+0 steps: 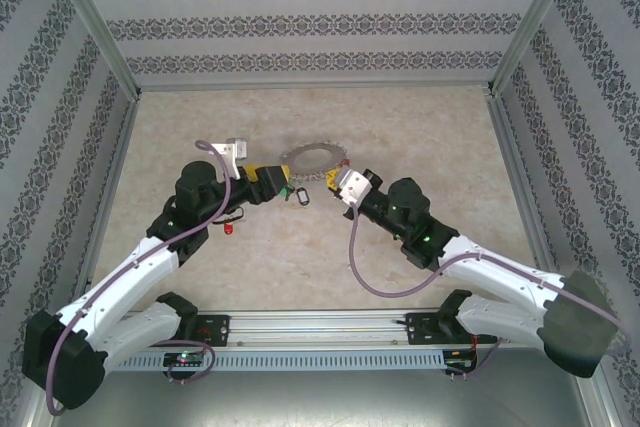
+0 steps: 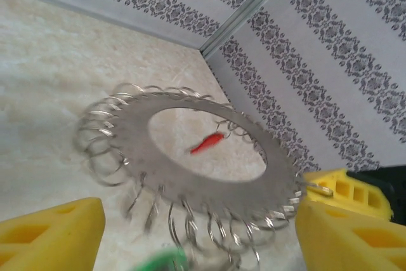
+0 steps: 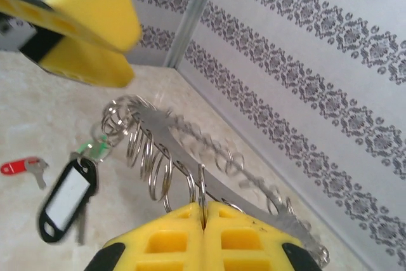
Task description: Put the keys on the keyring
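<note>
Matt grey metal keyring, red plastic key.

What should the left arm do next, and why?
Probably lower the open left tool toward the small red-headed silver key lying loose on the table and grasp it; the shut right tool holds the silvery scalloped metal ring by a small loop on its rim.

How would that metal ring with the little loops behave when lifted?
The keyring is probably stiff: clamped by one small loop in the right gripper, its plate looks flat. Its small loops likely dangle and swing. Thin, smooth metal may slip.
</note>
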Available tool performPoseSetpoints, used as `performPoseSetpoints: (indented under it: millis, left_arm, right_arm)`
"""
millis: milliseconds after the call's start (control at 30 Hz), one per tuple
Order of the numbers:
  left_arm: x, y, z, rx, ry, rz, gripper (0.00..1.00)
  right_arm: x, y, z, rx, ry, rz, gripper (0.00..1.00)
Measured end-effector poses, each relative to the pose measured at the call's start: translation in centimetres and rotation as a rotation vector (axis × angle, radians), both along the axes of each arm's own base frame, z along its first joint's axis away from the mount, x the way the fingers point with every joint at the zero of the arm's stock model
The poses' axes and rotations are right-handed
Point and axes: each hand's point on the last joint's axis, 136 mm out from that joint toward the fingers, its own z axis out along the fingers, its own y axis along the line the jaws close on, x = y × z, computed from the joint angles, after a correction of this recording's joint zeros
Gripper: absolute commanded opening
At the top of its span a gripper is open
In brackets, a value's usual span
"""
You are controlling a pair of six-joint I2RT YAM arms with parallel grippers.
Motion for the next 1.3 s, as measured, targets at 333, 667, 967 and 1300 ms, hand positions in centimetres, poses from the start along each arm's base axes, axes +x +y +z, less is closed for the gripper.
performPoseSetpoints:
  millis: [333,667,967,1300]
  left_arm:
    - [-3.2,0.2,0.6,0.15,-0.14,-0.122,0.84]
    - [-5.0,-4.9,1.1,0.415,-0.502,-0.538,0.76]
    - [-7.9,-9.5,-3.0,0.44,-0.639,-0.759,0.66]
    - [-10.1,-11.4,-1.8,0.452,-0.816,-0.816,0.4]
  right_arm:
    - [-0.9,-3.4,-5.1,-0.212,0.116,0.061,0.0]
    - [-5.1,-2.5,-6.0,-0.32,0.213,0.319,0.0]
    - [-7.4,-1.4,-5.0,-0.252,0.264,0.447,0.0]
    - [-9.1,-0.4,-3.4,-0.199,0.276,0.525,0.0]
